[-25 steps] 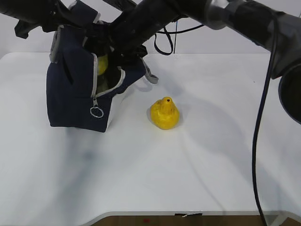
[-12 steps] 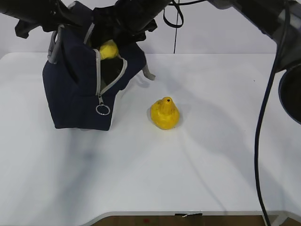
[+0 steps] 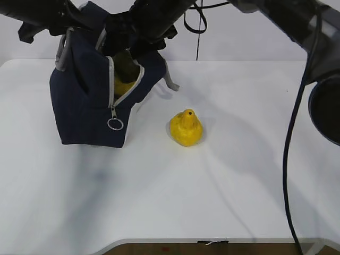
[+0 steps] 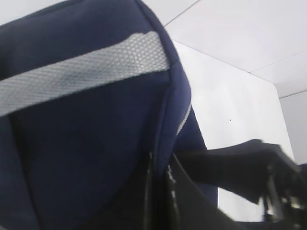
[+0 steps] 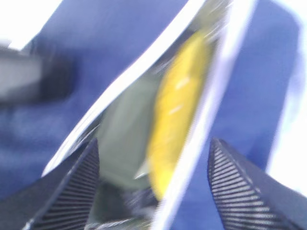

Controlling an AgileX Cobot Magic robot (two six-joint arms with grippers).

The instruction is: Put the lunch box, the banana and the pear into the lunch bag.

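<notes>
The navy lunch bag (image 3: 82,101) stands at the table's left with its zipper open. My left gripper (image 3: 85,18) is shut on the bag's top rim (image 4: 160,139), holding it up; its jaws (image 4: 160,191) pinch the navy fabric below a grey handle strap (image 4: 81,72). My right gripper (image 3: 130,53) reaches across to the bag's mouth and is open and empty (image 5: 153,191). The banana (image 3: 123,85) lies inside the opening, and in the blurred right wrist view (image 5: 180,115) it rests beside the pale green lid of the lunch box (image 5: 122,129). The pear (image 3: 186,127) stands on the table right of the bag.
The white table (image 3: 223,180) stretches out in front of and to the right of the pear. The zipper's ring pull (image 3: 113,124) hangs on the bag's front. The right arm's black cable (image 3: 292,138) hangs down on the right side.
Half a second ago the banana was high at the bag's mouth; now it lies lower inside. The bag has shifted slightly. The pear has not moved.
</notes>
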